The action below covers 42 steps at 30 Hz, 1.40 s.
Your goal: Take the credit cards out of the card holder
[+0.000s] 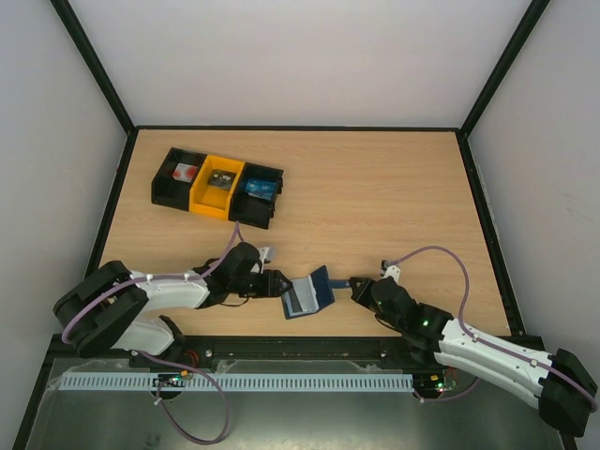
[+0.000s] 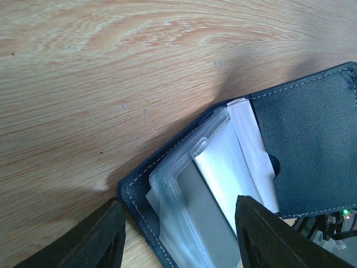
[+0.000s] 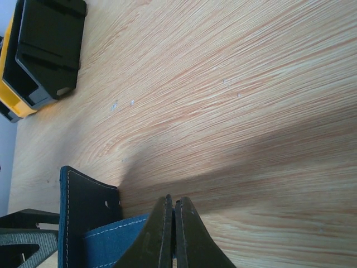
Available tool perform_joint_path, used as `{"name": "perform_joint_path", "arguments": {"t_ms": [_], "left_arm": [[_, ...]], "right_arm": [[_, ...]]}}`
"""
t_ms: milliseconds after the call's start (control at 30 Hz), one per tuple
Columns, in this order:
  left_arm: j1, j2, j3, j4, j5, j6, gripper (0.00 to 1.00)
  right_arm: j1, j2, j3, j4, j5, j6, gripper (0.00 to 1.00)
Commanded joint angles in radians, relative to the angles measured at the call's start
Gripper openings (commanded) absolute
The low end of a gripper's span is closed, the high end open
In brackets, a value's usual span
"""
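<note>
The card holder lies open on the counter between the two arms. The right gripper has its jaws pressed together, apparently pinching the holder's blue stitched flap. The left gripper has its jaws spread, one on each side of the pocket end. The credit cards sit inside clear plastic sleeves. Expect light, stiff, slick cards and a limp holder that slides easily. Take a card by the edge nearest the sleeve mouth, and keep the flap anchored.
</note>
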Motion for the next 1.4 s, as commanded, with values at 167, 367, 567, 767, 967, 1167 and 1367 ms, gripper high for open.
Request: {"name": "perform_joint_path", "arguments": {"t_ms": [167,367,567,767,967,1167,1367], "left_arm": [[-0.017,-0.008,-0.021,0.079,0.034,-0.043,0.52],[-0.018,-0.001,-0.030,0.131,0.062,-0.060,0.32],[-0.018,-0.008,-0.030,0.117,0.055,-0.061,0.31],[-0.019,-0.063,-0.018,-0.008,-0.044,-0.059,0.36],[-0.020,-0.060,-0.029,-0.048,-0.057,-0.066,0.41],[-0.021,0.017,-0.018,0.010,-0.043,-0.073,0.43],[-0.041,0.056,0.015,0.043,-0.024,-0.087,0.44]], "right_arm": [[0.000,-0.005,-0.039,-0.136,0.092,0.037,0.02],[0.001,-0.001,-0.025,-0.153,0.097,0.025,0.02],[0.000,0.011,-0.023,-0.161,0.093,0.026,0.02],[0.001,0.003,-0.021,-0.173,0.098,0.033,0.02],[0.001,-0.009,-0.023,-0.174,0.101,0.036,0.02],[0.000,-0.001,-0.023,-0.170,0.105,0.040,0.02],[0.001,-0.002,-0.026,-0.172,0.103,0.045,0.02]]}}
